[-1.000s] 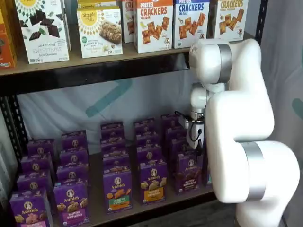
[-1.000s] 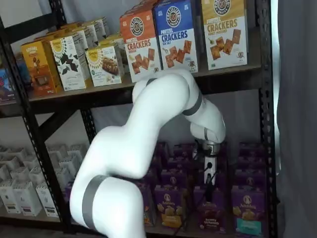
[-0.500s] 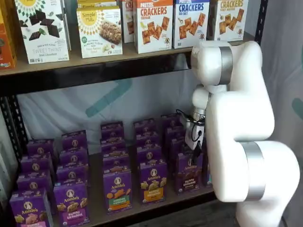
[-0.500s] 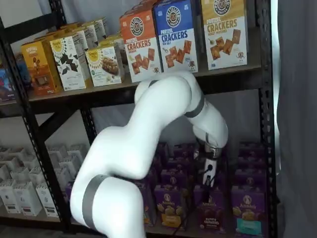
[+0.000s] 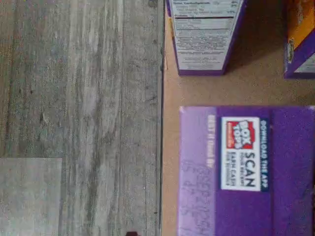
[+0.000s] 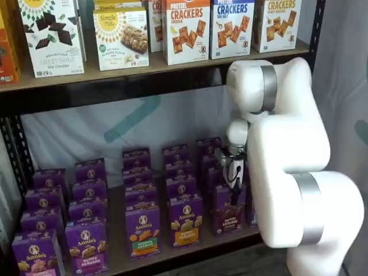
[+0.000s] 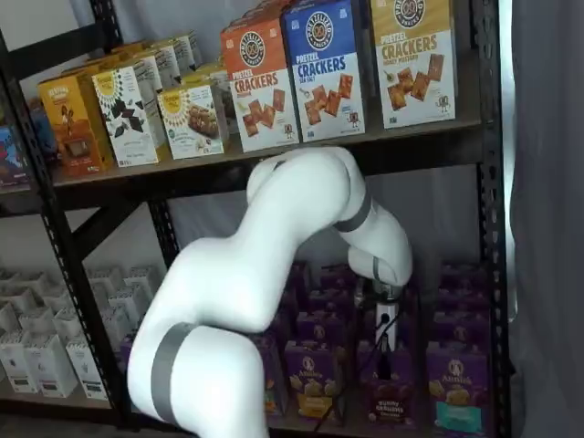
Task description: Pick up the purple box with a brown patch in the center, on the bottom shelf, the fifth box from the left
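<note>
The white arm (image 6: 287,172) is filling the foreground, and the gripper (image 7: 385,351) is hanging just above the purple box (image 7: 391,394), which is standing at the front edge of the bottom shelf (image 6: 172,253). Its jaws are standing wide and holding nothing. The wrist view is looking onto a purple carton top (image 5: 246,172). Behind, more purple cartons (image 6: 135,164) are lining up toward the back.

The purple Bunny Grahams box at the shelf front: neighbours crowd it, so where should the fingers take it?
Grip the purple box at its top, coming from above. It stands upright at the front of the bottom shelf, with boxes behind and beside it, so the top is probably the easiest part to reach.
</note>
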